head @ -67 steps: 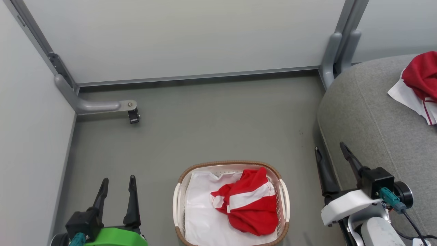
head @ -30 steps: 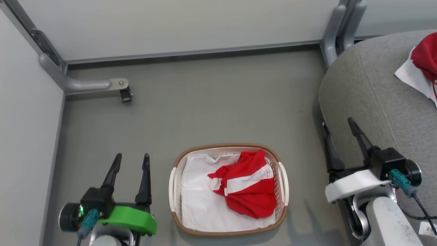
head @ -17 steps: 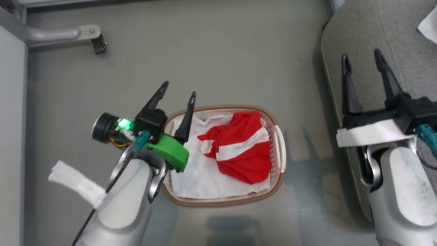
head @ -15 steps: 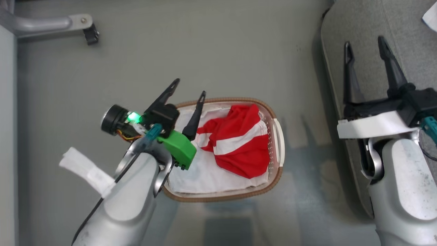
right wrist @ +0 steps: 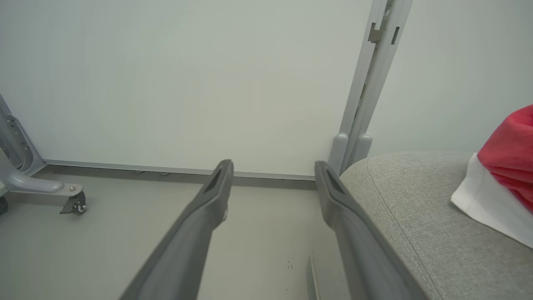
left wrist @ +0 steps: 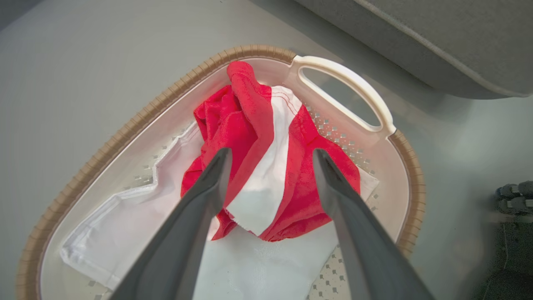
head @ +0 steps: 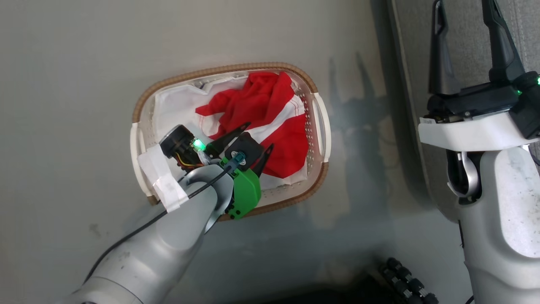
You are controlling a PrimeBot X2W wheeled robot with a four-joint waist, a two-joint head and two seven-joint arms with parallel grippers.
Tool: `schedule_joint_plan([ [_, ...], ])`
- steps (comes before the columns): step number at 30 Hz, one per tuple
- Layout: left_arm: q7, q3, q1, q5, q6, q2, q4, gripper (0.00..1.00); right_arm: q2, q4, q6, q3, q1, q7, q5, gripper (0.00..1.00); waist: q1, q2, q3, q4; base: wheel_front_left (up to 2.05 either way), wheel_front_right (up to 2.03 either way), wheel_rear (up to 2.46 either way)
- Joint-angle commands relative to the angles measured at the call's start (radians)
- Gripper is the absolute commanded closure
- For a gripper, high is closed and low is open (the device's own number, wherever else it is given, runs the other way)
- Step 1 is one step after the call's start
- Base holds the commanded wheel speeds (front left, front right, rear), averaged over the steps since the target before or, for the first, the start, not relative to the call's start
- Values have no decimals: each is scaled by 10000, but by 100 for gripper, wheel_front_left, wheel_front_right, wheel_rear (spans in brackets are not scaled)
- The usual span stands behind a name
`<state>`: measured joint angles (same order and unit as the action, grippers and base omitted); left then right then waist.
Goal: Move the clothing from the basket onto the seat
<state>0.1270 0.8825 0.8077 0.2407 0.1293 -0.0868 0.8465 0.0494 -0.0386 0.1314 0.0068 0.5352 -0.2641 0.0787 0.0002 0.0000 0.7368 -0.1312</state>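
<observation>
Found the basket (head: 219, 69) on the smooth grey floor (head: 63, 84) at upper centre of the head frame, and across most of the left wrist frame (left wrist: 250, 50). Noted cream-white perforated plastic walls, rounded-rectangular, under a brown woven-look rim, with a loop handle on each short side. Found inside it a flat white liner sheet (head: 177, 105) (left wrist: 137, 225) and, bunched on that sheet toward the right side in the head frame, the clothing (head: 270, 105) (left wrist: 250, 125): soft, crumpled bright red fabric crossed by a broad white band.

Found the left gripper (head: 260, 135) (left wrist: 271, 152) lowered into the basket, jaws well parted, one dark tapered finger on either side of the white band in the wrist frame, nothing clamped. Could not tell any touch between fingertips and fabric.

Found the right gripper (head: 463, 3) (right wrist: 273, 163) at the upper right of the head frame, likewise spread wide and empty, over the edge of the seat (head: 464, 42) (right wrist: 416, 216): grey woven upholstery, rounded edge, stitched seam line.

Saw a second red garment (right wrist: 512, 141) with a white part lying on the seat at the right edge of the right wrist frame.
</observation>
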Motion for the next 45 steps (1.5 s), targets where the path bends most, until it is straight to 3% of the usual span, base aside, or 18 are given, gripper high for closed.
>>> schedule_joint_plan([
  [1,137,154,418,-39,15,-198,195,0,22,-148,-14,-16,164,-6,76,0,-2,0,1069,-826,0,0,0],
  [18,-68,441,1788,-117,-451,-189,2776,0,22,-508,-14,168,334,-6,547,0,-2,0,1860,-1261,0,0,0],
  [19,-68,453,1801,-112,-481,-171,2844,5,22,-504,-14,172,345,-6,547,0,-2,0,1869,-1272,0,0,0],
  [20,-73,460,1828,-88,-494,-148,2940,27,22,-490,-14,176,354,-6,564,0,-2,0,1879,-1282,0,0,0],
  [22,-1,454,1885,-39,-493,-104,3067,83,22,-453,-14,177,372,-4,569,0,-2,0,1885,-1288,0,0,0],
  [23,72,438,1887,8,-505,-64,3092,100,21,-434,-14,169,382,-4,547,0,-2,0,1875,-1277,0,0,0],
  [34,1169,730,1487,111,-406,233,2733,100,27,282,-14,2,58,-6,44,0,-2,0,711,-632,0,0,0],
  [45,1385,846,918,902,14,186,627,100,34,1912,-14,-291,-1323,-4,-670,0,-2,0,-2533,445,0,0,0],
])
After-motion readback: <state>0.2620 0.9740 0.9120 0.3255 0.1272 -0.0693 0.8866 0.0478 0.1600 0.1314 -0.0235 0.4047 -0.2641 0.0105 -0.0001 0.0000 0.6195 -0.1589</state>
